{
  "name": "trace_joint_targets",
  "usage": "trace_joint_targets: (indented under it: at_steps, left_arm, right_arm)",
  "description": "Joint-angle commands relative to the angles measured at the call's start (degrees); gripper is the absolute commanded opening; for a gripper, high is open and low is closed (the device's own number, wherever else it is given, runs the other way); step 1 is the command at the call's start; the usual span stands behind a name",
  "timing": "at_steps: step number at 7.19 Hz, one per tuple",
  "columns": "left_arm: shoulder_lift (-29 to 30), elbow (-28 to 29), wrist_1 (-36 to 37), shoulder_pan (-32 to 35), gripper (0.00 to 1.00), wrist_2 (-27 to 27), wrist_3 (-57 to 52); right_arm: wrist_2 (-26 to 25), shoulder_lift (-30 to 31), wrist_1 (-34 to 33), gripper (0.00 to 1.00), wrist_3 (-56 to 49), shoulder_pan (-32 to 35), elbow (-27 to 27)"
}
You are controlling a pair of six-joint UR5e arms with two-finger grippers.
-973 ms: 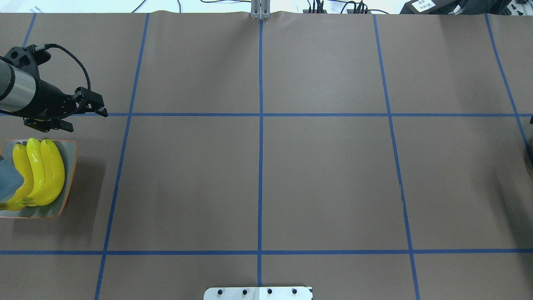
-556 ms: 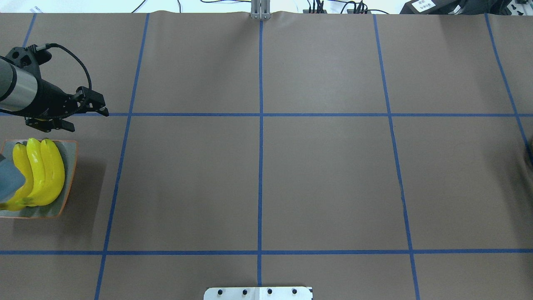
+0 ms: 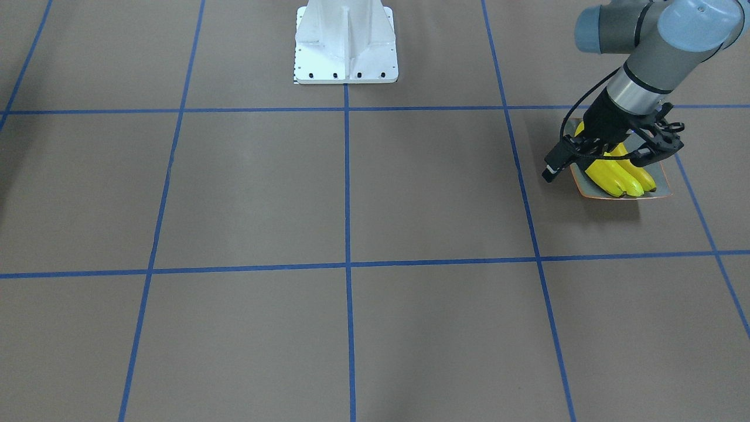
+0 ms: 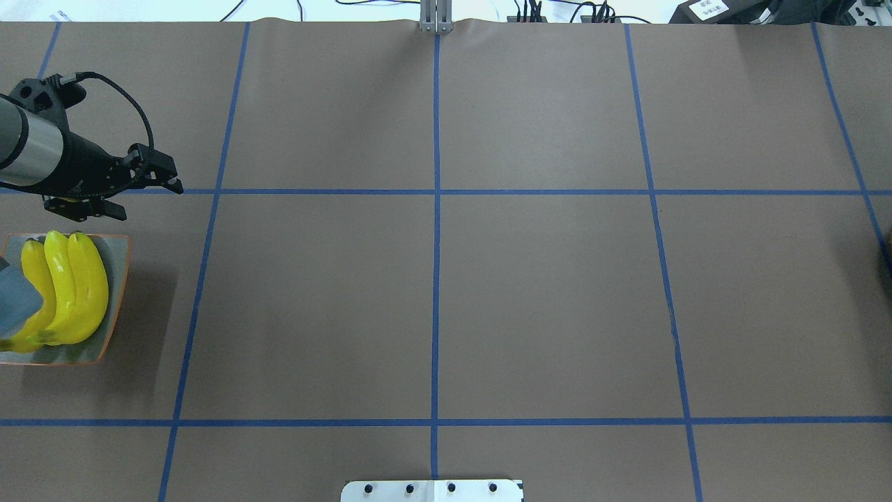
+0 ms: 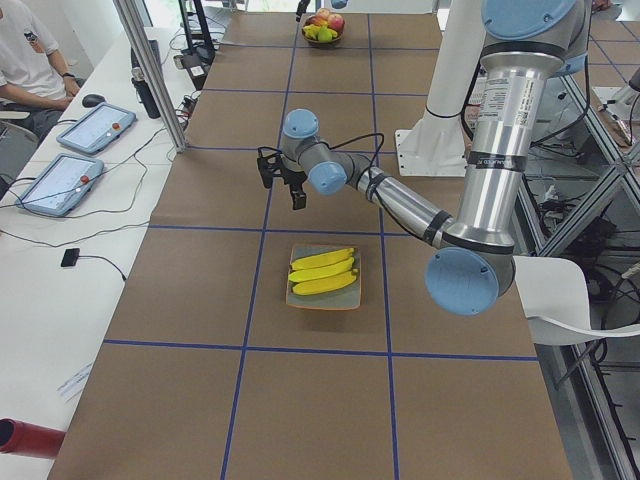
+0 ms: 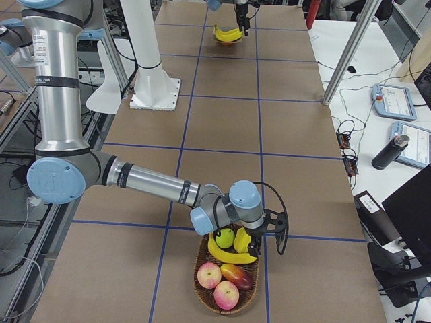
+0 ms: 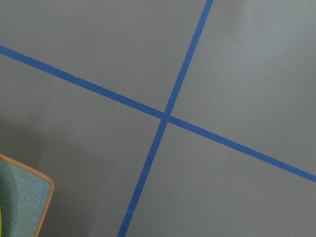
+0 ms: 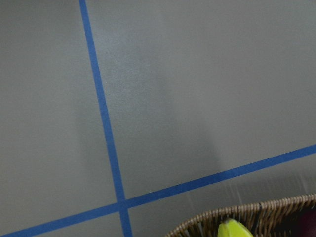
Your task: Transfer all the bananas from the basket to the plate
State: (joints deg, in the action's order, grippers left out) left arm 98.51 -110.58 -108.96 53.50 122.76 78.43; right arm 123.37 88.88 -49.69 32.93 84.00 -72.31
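left gripper (image 4: 83,208) hangs over the brown table (image 4: 543,300) at the left edge of the overhead view, just above the plate (image 4: 117,265) in that frame and apart from it, near a crossing of blue tape lines (image 7: 165,117). its jaws look parted, with nothing between them. in the front-facing view it sits at the upper right and overlaps the plate's upper part in the picture.

the plate lies at the middle left of the overhead view, its left part hidden by a blue-grey arm joint (image 4: 14,307). the three bananas (image 4: 73,289) lie on it side by side, touching. their long axes run up and down the overhead frame, the curves bulging toward frame right. the dark tips point to the top of the frame and the stems gather at the plate's lower left corner. in the exterior left view they run left to right across the plate, near frame centre.

right gripper (image 6: 252,232) shows in the exterior right view, at lower centre, low over a wicker basket (image 8: 266,210). whether its jaws are apart or together cannot be told. in the basket a further banana (image 6: 230,256) lies with its long axis across the frame, ends curving upward, beside red apples (image 6: 227,294) and a green fruit (image 6: 225,237). the right wrist view shows the basket's rim in its lower right corner, with a yellow tip inside.
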Motion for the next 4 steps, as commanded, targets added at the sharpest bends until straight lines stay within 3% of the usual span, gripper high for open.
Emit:
trace_joint_targets:
  at_steps: [1,2,4]
  left_arm:
    - [-0.1,0.4,-0.2,-0.1,1.0,-0.1,0.3]
    - [-0.1,0.3,-0.2,-0.2,1.0,-0.1,0.4]
    - [-0.1,0.4,-0.3,-0.2,1.0,-0.2,0.3]
  right_arm:
    - [1.3,-3.8,-10.4,0.92,-11.8,0.7,1.6]
    - [2.4,-5.5,-17.0,0.9,-17.0,1.1,1.7]
    - [3.4,-6.4,-19.5,0.89,-20.1,1.1,3.9]
